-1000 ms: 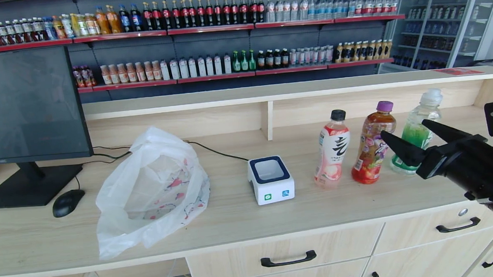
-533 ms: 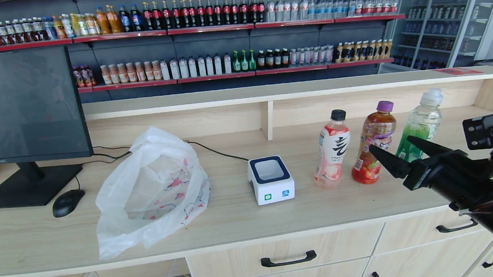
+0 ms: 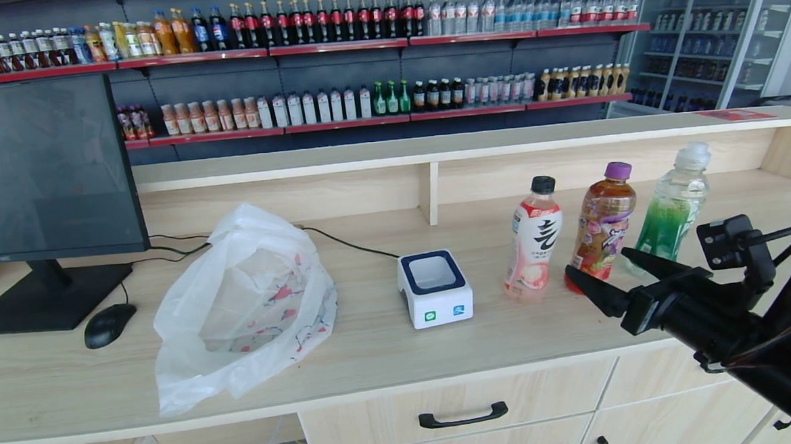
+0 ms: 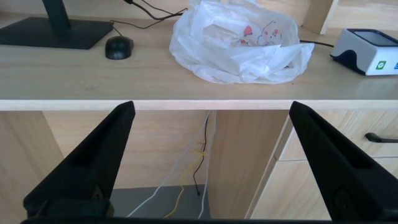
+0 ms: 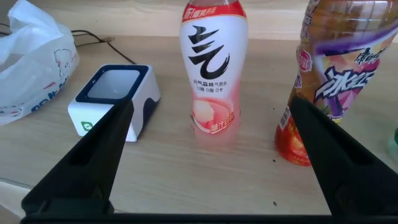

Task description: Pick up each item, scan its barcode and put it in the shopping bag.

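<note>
Checkout | right gripper (image 3: 595,261), jaws spread and empty, levelled at the black-capped pink-and-white plastic bottle (image 3: 533,242), likely to straddle it | bottle upright on the pale wooden counter (image 3: 375,345) beside the white box scanner (image 3: 434,287) | crumpled white plastic shopping bag (image 3: 247,297) gapes, ready | left gripper (image 4: 208,155) moving slowly, unclenched, in front of the counter.

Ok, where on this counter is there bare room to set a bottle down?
Bare counter lies between the shopping bag and the scanner, and along the front edge before the scanner; also between the mouse and the bag. Crowded: the three bottles stand close together, with the open right gripper before them.
</note>
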Motion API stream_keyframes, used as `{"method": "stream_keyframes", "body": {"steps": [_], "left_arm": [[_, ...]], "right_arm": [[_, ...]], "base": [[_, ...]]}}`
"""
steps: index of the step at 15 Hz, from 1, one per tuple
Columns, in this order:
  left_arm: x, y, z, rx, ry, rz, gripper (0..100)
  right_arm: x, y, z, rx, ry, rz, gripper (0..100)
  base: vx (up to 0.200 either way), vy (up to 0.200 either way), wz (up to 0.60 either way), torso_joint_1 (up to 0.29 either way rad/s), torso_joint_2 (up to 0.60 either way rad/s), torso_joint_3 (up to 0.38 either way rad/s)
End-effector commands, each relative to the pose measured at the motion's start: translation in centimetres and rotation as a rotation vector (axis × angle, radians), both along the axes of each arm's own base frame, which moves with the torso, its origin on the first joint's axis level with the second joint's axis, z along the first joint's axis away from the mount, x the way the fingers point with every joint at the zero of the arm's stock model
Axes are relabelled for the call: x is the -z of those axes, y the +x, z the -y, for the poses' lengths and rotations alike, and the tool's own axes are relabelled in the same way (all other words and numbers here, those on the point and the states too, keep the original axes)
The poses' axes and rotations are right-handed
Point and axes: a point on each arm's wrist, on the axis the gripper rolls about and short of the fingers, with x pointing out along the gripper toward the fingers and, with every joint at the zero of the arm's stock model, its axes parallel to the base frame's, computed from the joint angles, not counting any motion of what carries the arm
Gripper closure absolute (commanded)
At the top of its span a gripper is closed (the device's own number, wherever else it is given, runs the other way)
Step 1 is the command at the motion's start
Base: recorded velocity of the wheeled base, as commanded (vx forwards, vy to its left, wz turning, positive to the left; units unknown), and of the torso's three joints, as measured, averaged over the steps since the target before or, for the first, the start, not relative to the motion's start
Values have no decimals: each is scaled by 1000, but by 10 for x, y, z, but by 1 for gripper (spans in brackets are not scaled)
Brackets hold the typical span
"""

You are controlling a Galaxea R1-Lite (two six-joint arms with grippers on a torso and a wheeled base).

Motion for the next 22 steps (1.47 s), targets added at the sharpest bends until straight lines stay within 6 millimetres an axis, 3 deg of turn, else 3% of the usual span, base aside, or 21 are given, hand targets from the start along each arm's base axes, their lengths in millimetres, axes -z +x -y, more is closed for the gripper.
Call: {"method": "stream_keyframes", "body": {"steps": [1, 11, 22], "left_arm": [[0, 0, 0, 0, 0, 1, 0], [0, 0, 0, 0, 0, 1, 0], [0, 0, 0, 1, 0, 1, 0]], "right_arm": [[2, -3, -2, -10, -2, -12, 0], [6, 9, -5, -10, -3, -17, 0], [32, 67, -19, 88, -79, -10, 0]], "base": [[0, 0, 0, 0, 0, 0], [0, 0, 0, 0, 0, 0], [0, 0, 0, 0, 0, 0]]}}
